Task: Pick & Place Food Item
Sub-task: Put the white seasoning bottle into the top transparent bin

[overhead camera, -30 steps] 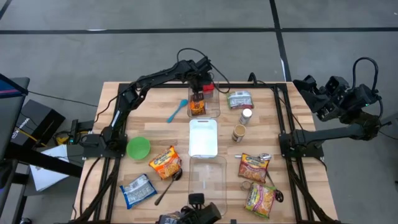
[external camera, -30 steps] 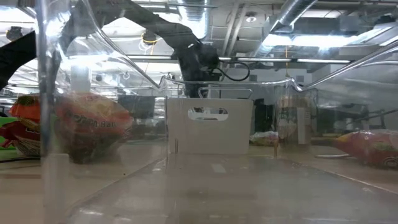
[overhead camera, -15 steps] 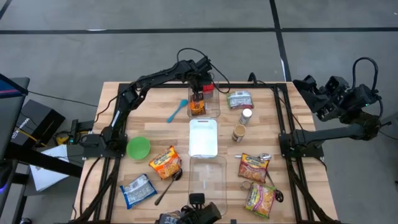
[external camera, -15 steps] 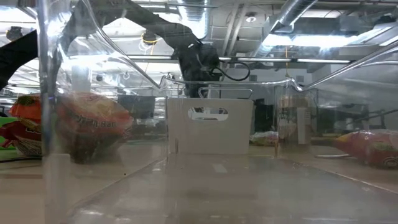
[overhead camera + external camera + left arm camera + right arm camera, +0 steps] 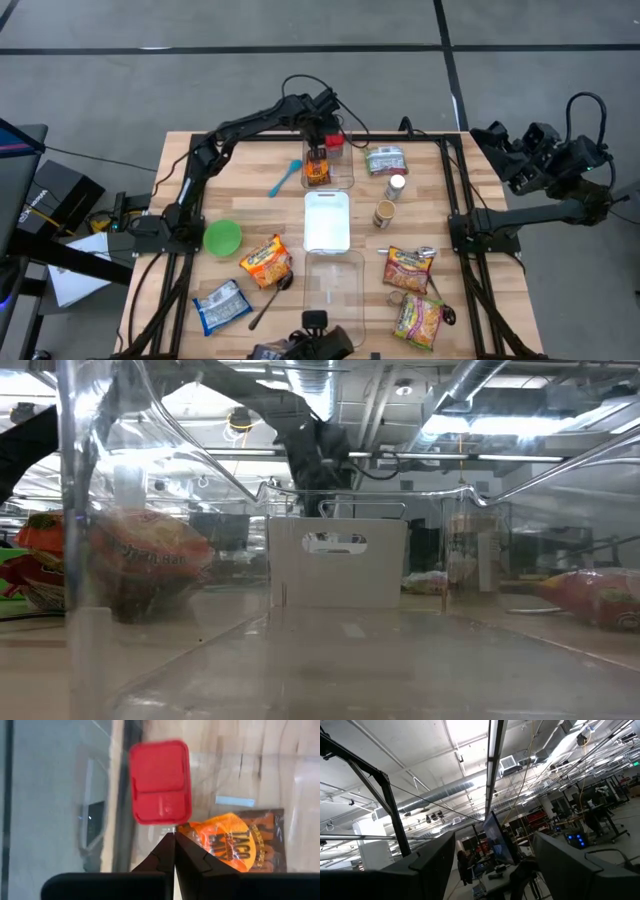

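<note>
An orange taco-seasoning packet [image 5: 235, 842] lies in a clear bin [image 5: 343, 180] at the table's far middle. A small container with a red lid [image 5: 160, 782] stands just beyond it. My left gripper [image 5: 174, 835] hangs over the bin, pointing steeply down, and is shut at the packet's far edge. My right gripper [image 5: 495, 870] is parked high off the table's right side [image 5: 503, 142]. It is open, holds nothing and faces the ceiling. My left gripper's shut fingertips [image 5: 169, 842] meet on the packet's far edge, near a corner [image 5: 184, 826], coming from above at a steep slant. The fingers hide the pinch itself. The rest of the packet still lies in the clear bin.
A white bin [image 5: 326, 222] and a second clear bin [image 5: 333, 285] stand in a row toward the near edge. Around them are noodle packets [image 5: 265, 262], a green bowl [image 5: 222, 237], a blue spatula [image 5: 285, 177], spice jars [image 5: 385, 213] and spoons.
</note>
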### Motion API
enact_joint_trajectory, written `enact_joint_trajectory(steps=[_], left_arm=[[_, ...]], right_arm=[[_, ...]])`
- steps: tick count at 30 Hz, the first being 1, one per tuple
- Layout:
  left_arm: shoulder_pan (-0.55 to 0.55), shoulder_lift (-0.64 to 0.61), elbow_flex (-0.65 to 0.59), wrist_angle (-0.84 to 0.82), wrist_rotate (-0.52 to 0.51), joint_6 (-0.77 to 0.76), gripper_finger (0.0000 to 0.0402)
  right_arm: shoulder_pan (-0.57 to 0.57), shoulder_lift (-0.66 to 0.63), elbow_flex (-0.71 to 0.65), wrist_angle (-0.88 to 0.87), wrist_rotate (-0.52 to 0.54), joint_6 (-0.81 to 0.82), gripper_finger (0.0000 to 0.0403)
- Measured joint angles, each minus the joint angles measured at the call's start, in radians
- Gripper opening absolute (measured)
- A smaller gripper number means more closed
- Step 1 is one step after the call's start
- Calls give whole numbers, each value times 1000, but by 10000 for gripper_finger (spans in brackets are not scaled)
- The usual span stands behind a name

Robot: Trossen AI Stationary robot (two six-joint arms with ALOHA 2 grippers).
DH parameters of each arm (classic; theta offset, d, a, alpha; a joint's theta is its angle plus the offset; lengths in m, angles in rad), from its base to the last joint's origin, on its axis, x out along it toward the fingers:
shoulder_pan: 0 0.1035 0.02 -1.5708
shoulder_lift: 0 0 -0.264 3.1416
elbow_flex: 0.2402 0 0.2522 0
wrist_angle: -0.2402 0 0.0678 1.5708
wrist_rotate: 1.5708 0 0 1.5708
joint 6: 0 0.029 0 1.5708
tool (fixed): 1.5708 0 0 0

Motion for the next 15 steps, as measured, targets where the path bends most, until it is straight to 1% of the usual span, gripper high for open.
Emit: enact_joint_trajectory(steps=[4,7,9,11,13,15], left_arm=[[1,-66,0,-9,-3,-24,1],[-1,-150,0,-16,37,-59,1],[-1,-220,0,-25,87,-88,1],[-2,-302,0,-22,140,-117,1],[-5,-396,-11,-18,159,-159,1],[-5,-494,-36,-10,162,-208,1]], right_arm=[[0,0,0,-3,2,0,263],[0,6,0,-27,25,0,263],[0,19,0,-59,53,0,263],[0,41,0,-86,59,10,262],[-1,76,0,-116,60,24,254],[-1,124,0,-158,75,26,236]])
